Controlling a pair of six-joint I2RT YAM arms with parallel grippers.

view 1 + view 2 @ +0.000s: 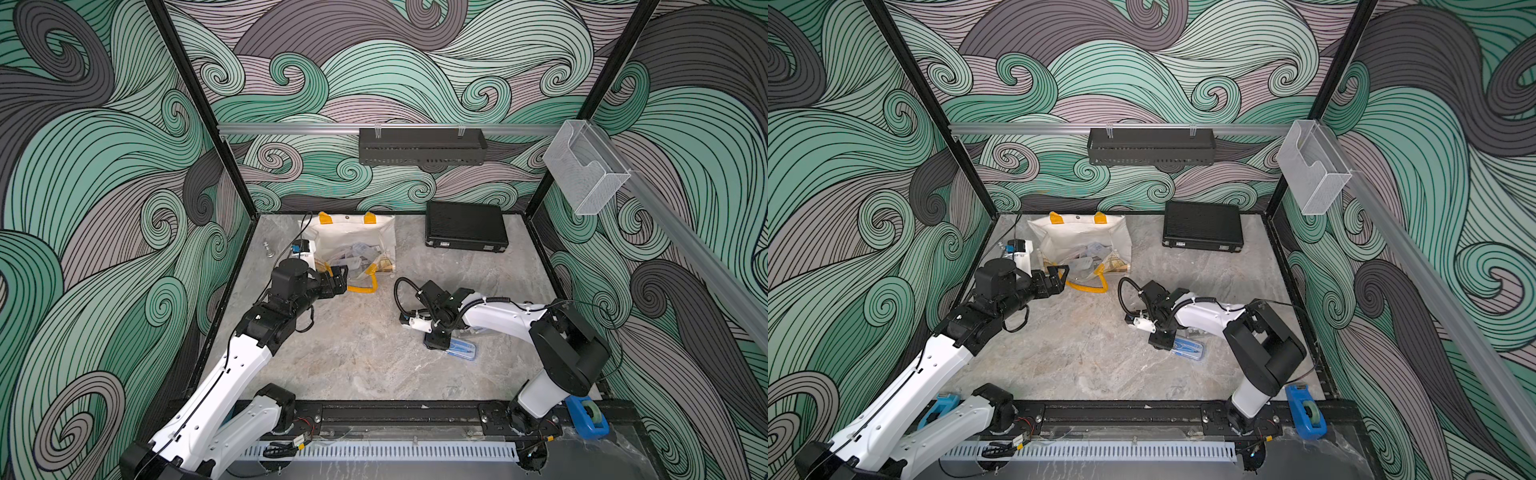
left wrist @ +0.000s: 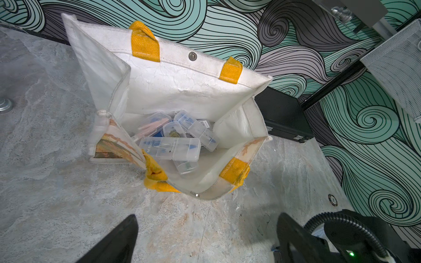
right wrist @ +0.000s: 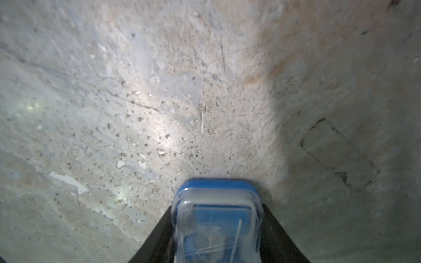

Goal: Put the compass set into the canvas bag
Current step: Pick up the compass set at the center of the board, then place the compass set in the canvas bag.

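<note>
On the grey marbled surface (image 1: 353,361), near the right arm, we find the compass set (image 1: 462,349), a clear plastic case with a blue base. It lies flat, well apart from the cream-white canvas bag (image 1: 353,232) with yellow-orange handles at the back. The right hand (image 3: 216,207) is down over it with its jaws pressed to both long sides. We judge the case gripped but not yet lifted. The left hand (image 1: 340,279) hangs wide open and empty just before the bag's mouth. Several similar clear cases (image 2: 169,149) already sit inside the bag, so we judge this one mid-pickup, with lift, carry and drop left. Its long axis runs roughly crosswise, the free end pointing to the robot's right and slightly toward the front edge.
</note>
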